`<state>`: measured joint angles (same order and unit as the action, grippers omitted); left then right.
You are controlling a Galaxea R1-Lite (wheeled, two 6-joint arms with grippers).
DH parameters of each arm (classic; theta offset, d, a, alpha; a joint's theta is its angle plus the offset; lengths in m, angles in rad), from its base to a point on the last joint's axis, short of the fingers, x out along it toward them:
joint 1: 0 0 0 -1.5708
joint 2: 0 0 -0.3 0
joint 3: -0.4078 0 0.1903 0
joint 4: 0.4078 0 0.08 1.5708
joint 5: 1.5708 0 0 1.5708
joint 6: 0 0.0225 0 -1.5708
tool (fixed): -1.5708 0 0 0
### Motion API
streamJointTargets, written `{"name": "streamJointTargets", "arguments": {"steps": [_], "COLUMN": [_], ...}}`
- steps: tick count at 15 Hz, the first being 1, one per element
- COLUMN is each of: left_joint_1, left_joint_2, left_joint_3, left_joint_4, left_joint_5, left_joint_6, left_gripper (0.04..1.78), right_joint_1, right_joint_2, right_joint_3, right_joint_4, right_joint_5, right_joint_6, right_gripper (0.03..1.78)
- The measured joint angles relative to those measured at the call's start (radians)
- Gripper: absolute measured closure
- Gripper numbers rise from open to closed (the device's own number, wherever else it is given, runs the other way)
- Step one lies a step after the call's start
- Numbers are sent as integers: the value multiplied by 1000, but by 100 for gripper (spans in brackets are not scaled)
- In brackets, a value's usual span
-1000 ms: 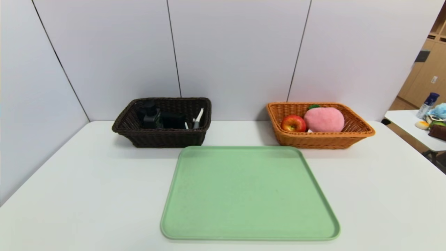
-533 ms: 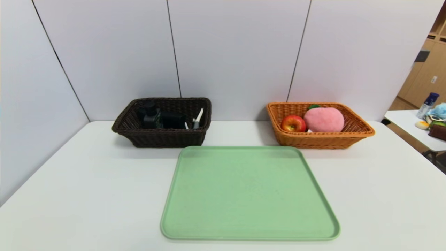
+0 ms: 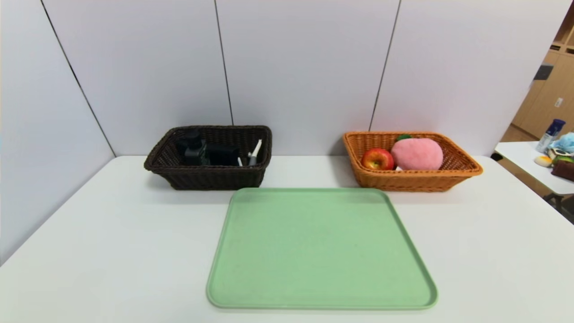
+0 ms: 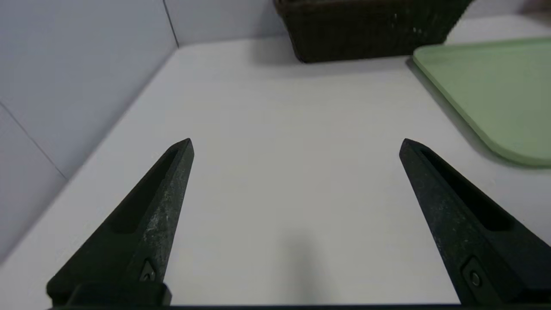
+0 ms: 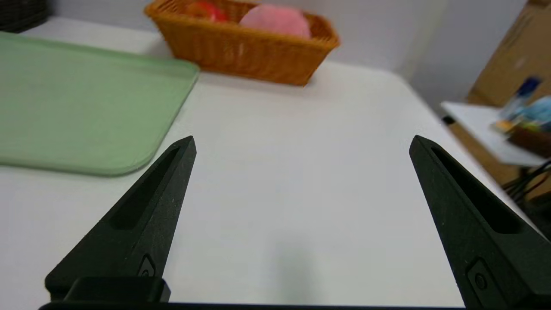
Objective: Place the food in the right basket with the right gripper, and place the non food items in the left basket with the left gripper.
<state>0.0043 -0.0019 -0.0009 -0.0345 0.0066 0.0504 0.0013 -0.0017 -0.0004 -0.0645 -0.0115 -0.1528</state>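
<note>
1. The sorting looks finished: the apple [image 3: 377, 159] and the plush peach [image 3: 417, 154] lie side by side inside the orange basket [image 3: 466, 170], and the green tray [image 3: 320, 251] holds nothing.
2. In the dark brown basket [image 3: 166, 166] the pump bottle [image 3: 194, 150] stands upright, a black mass beside it is probably the glasses case [image 3: 223, 155], and the peeler [image 3: 255, 153] leans at the far end; the pen [image 3: 240, 161] shows only as a small white sliver, so I am not sure of it.
3. The left gripper [image 4: 297, 146] hangs low over bare table [image 3: 89, 251], jaws spread wide and holding nothing. The brown basket is well ahead of it, and the tray's corner lies off to its inner side.
4. The right gripper [image 5: 301, 144] is likewise wide apart and empty, with the orange basket well ahead and the tray edge off to its inner side.
5. The step in hand is, I judge, simply to rest: both arms should stay low and apart, clear of the tray rim.
6. Open room lies directly ahead of each gripper. The wall panel [image 4: 64, 64] hems the left one on its outer side, and the table edge drops away on the right one's outer side.
</note>
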Motion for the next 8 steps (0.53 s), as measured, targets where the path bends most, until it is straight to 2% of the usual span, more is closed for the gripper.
{"name": "streamJointTargets", "arguments": {"steps": [1, 2, 5, 8], "left_joint_1": [0, 0, 0, 0], "left_joint_2": [0, 0, 0, 0], "left_joint_3": [-1, -3, -3, -2], "left_joint_4": [39, 41, 39, 39], "left_joint_5": [-2, 2, 11, 15], "left_joint_6": [-42, -85, -110, -111], "left_gripper": [13, 13, 13, 13], "right_joint_1": [0, 0, 0, 0], "right_joint_2": [0, 0, 0, 0], "right_joint_3": [0, 0, 0, 0], "right_joint_4": [55, 67, 64, 64], "right_joint_5": [13, 14, 12, 8], "right_joint_6": [60, 98, 147, 155], "right_gripper": [10, 10, 10, 10]}}
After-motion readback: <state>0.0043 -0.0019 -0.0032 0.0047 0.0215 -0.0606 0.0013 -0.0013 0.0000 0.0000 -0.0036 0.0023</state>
